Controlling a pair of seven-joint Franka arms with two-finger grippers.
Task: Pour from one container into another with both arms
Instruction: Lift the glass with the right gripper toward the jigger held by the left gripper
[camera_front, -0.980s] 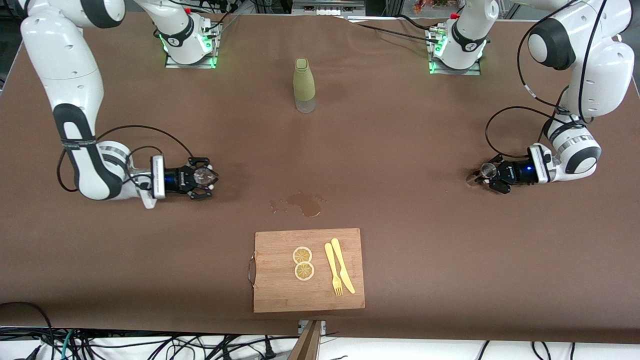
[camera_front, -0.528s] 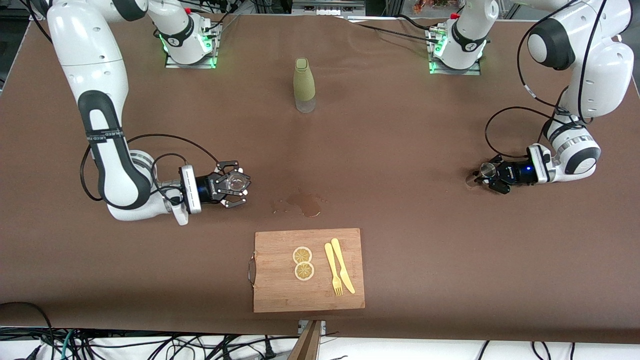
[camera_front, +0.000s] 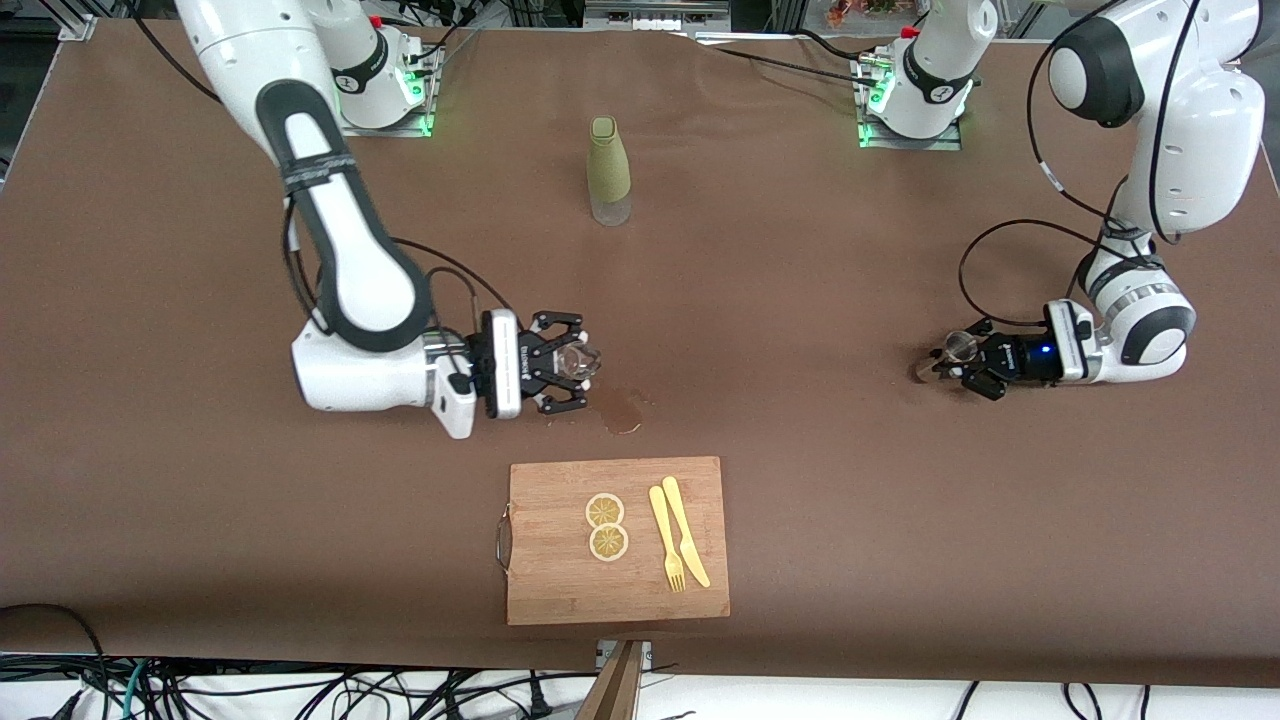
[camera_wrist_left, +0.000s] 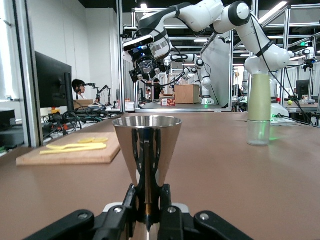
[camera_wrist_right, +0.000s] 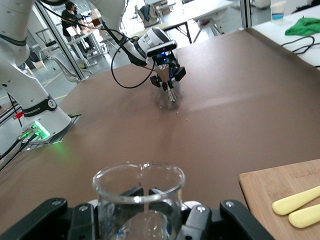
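Over the middle of the table, just above a wet spill stain (camera_front: 620, 408), the right gripper (camera_front: 566, 363) grips a clear glass beaker (camera_front: 577, 361) between its fingers; the beaker sits tilted in the clamp, transparent, round rim with a small pour lip, looks empty in the right wrist view (camera_wrist_right: 138, 192); the right arm (camera_front: 340, 250) reaches in from its base, forearm raised and slanting down over the cloth.

Toward the left arm's end of the table, the left gripper (camera_front: 968, 364) is clamped on a small metal cup (camera_front: 958, 345); cone-shaped, shiny steel, wide mouth up, narrow base pinched between the fingers (camera_wrist_left: 131, 202), seen close in the left wrist view (camera_wrist_left: 147, 147); cup is held upright over the brown tablecloth (camera_front: 800, 300), low, whether it touches the cloth is unclear; the left arm (camera_front: 1160, 180) is bent down beside it. The two containers are well apart.

A green-sleeved bottle (camera_front: 608, 170) stands upright between the two bases, farther from the front camera than the stain. A wooden cutting board (camera_front: 690, 600) lies nearer to that camera than the stain; on it two lemon slices (camera_front: 606, 526), a yellow fork (camera_front: 666, 538) and a yellow knife (camera_front: 685, 531) side by side.
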